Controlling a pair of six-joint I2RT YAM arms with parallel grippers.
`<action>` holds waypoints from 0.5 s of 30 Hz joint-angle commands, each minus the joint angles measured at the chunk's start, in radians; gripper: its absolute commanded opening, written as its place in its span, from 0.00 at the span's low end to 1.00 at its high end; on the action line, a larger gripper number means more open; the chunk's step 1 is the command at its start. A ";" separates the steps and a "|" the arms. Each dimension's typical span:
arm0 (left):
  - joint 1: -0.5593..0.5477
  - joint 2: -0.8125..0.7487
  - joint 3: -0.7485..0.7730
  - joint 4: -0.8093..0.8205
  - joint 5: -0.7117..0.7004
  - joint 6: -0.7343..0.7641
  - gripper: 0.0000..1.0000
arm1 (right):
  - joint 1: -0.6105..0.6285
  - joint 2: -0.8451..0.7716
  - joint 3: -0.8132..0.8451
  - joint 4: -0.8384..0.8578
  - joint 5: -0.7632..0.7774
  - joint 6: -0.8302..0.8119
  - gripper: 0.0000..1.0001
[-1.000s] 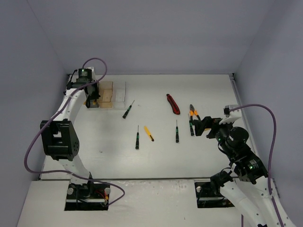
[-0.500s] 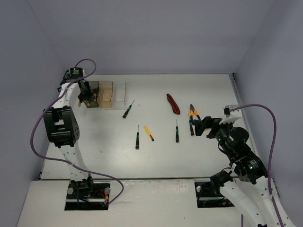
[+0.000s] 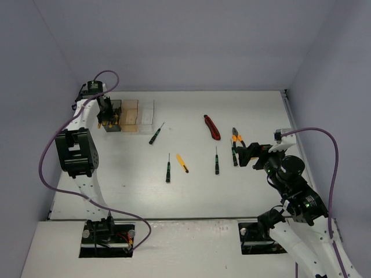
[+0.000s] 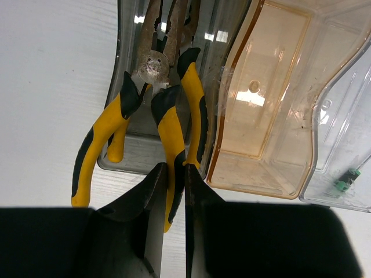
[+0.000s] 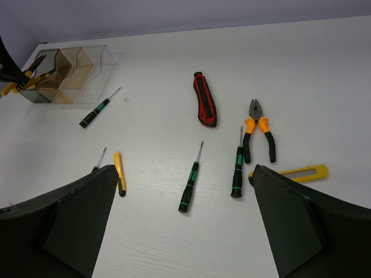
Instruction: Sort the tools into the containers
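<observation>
A pliers handle point(image 4: 168, 133) is pinched by the left gripper point(image 4: 174, 169); the right gripper point(image 5: 184, 172) is held open. If the handle is not released before withdrawal, the grey bin point(image 4: 138, 155) beyond the jaws could be tipped.

The counter point(image 5: 174, 243) is plain white. The pliers point(image 4: 174, 133) have yellow handles with black patches. Their bin point(image 4: 132, 157) is smoky grey, the next bin point(image 4: 261, 145) amber, the third bin point(image 4: 342, 139) clear. The screwdrivers point(image 5: 189, 185) are black with a green band. Toward the right edge, the other pliers point(image 5: 259, 136) have orange-and-black handles, the utility knife point(image 5: 298, 172) is yellow, and the thick knife point(image 5: 204, 106) is red with black. A small tool point(image 5: 119, 172) is yellow, tipped black.
</observation>
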 commanded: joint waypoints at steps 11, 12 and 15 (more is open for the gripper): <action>-0.067 -0.054 0.048 -0.045 -0.113 -0.001 0.00 | 0.009 0.013 0.000 0.055 -0.006 0.005 1.00; -0.071 -0.055 0.051 -0.046 -0.124 0.003 0.00 | 0.010 0.013 0.000 0.055 -0.006 0.004 1.00; -0.073 -0.044 0.065 -0.046 -0.152 0.003 0.00 | 0.010 0.011 0.000 0.055 -0.005 0.005 1.00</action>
